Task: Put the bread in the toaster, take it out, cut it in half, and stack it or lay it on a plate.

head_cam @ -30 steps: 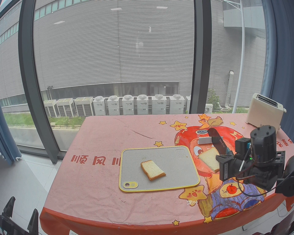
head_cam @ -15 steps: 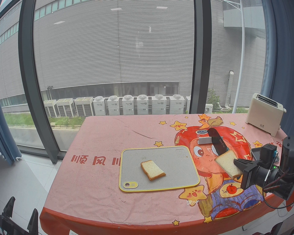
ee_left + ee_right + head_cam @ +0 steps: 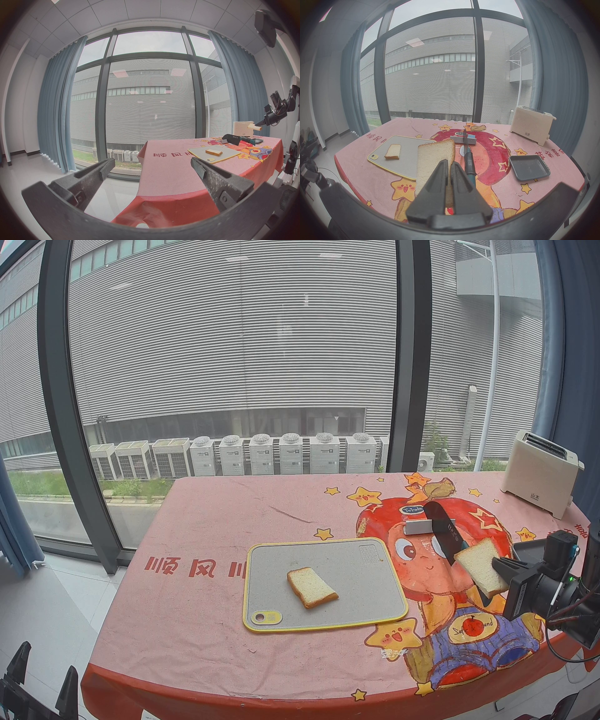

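The right fingers (image 3: 440,178) are pressing together on the lower edge of a bread slice (image 3: 434,156), with the crust squeezed between them and no gap showing. They are holding the slice in the air, tilted, over the right part of the desk (image 3: 206,615) toward its near right corner. Just beside the slice a knife (image 3: 445,530) is lying with its blade propped on a small grey block (image 3: 417,526) and its handle pointing at the near edge. A dark tray (image 3: 529,167) is sitting by the right edge, and the toaster (image 3: 540,472) is standing at the far right corner. A half slice (image 3: 312,587) is lying in the middle of the cutting board (image 3: 362,577), toward the near edge. The left fingers (image 3: 90,178) are spread wide, gripping nothing, and hanging off beyond the near left corner, above the height of the desk top.
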Robot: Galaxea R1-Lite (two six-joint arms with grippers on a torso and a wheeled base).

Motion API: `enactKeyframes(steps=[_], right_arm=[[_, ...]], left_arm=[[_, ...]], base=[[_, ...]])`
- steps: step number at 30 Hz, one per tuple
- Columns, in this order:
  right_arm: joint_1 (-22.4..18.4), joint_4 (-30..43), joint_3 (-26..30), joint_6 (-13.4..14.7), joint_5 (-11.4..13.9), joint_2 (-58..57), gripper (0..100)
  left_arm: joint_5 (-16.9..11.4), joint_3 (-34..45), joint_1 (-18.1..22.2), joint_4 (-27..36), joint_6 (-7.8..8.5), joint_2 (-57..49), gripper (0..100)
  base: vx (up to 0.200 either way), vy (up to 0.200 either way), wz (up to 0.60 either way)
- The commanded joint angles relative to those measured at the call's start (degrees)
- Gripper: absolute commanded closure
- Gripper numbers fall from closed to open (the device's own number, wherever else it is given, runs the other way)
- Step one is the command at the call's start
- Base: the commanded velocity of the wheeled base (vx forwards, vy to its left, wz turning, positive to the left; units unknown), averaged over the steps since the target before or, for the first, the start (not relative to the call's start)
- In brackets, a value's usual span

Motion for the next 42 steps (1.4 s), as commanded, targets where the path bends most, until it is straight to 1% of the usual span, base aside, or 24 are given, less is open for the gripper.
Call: enactKeyframes(steps=[1,14,21,25,30,42], right_arm=[[0.40,0.04,-0.24,-0.01,-0.21,-0.38,100],[0.67,0.04,-0.24,-0.36,-0.12,-0.38,100],[1.55,0.04,-0.06,-0.45,-0.03,-0.55,100],[2.43,0.04,0.02,-0.36,-0.12,-0.73,100],[1.99,0.04,0.02,-0.36,-0.12,-0.82,100],[2.34,0.04,-0.06,-0.36,-0.12,-0.82,100]], left_arm=[[0.10,1.01,0.01,0.01,-0.30,-0.93,0],[0.10,1.01,0.01,-0.08,-0.39,-0.93,0],[0.10,1.01,0.01,-0.08,-0.39,-0.93,0],[0.10,1.01,0.01,-0.08,-0.39,-0.93,0],[0.19,1.01,0.01,-0.08,-0.48,-0.93,0],[0.10,1.01,0.01,-0.08,-0.48,-0.93,0]], base=[[0.000,0.000,0.00],[0.000,0.000,0.00],[0.000,0.000,0.00],[0.000,-0.200,0.00],[0.000,-0.200,0.00],[0.000,-0.200,0.00]])
